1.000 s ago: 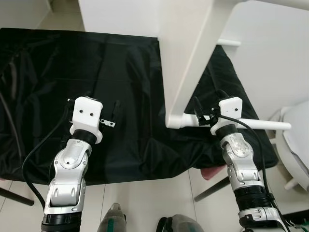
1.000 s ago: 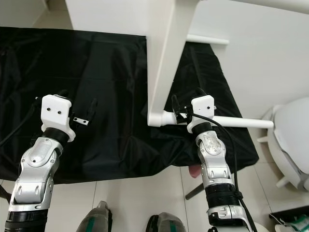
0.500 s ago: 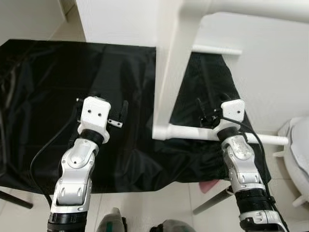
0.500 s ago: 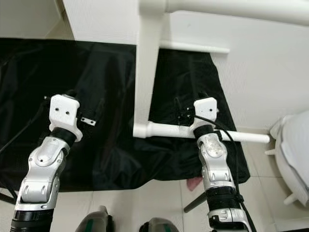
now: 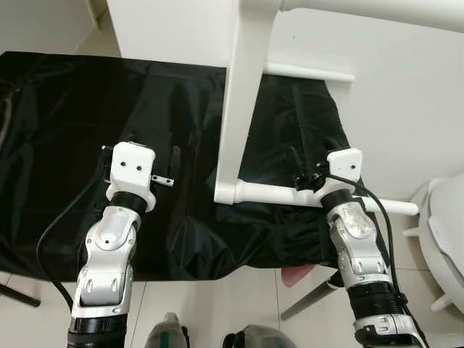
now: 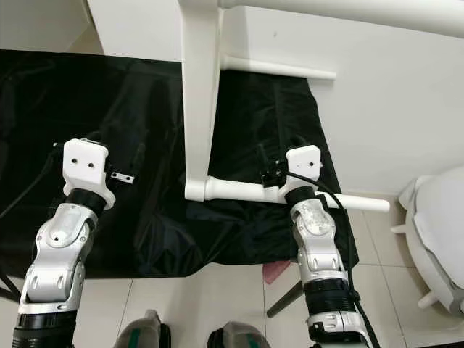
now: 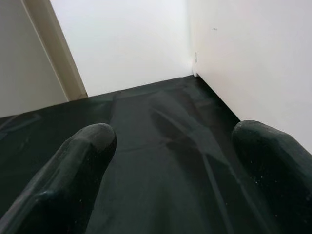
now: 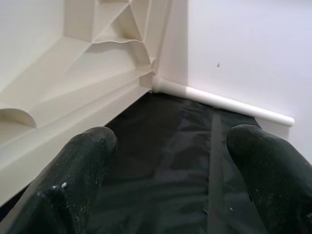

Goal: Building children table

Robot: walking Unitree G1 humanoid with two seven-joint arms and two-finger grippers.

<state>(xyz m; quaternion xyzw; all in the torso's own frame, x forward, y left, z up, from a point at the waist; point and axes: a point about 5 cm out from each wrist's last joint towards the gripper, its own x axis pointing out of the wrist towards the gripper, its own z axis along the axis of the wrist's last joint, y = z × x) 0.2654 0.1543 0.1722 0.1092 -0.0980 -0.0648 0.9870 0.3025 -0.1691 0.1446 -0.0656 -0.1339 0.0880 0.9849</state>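
Two grippers working around a white table frame (image 5: pixel 239 109)

Having swung more upright, its rod (image 5: pixel 275 194) is resting beneath the spread right gripper (image 5: pixel 306 176); the left gripper (image 5: pixel 170 165) is hovering empty, fingers apart, above the black cloth (image 5: pixel 72 123).

You are looking down at a bench (image 5: pixel 43 239) draped in wrinkled black cloth (image 5: pixel 65 116), which spans the left and middle of the frame. At the lower edge and in the lower right the pale tiled floor (image 5: pixel 217 304) shows. The white table frame (image 5: pixel 239 109) stands over the cloth right of centre, its round leg (image 5: pixel 275 194) lying across the cloth's near right part.
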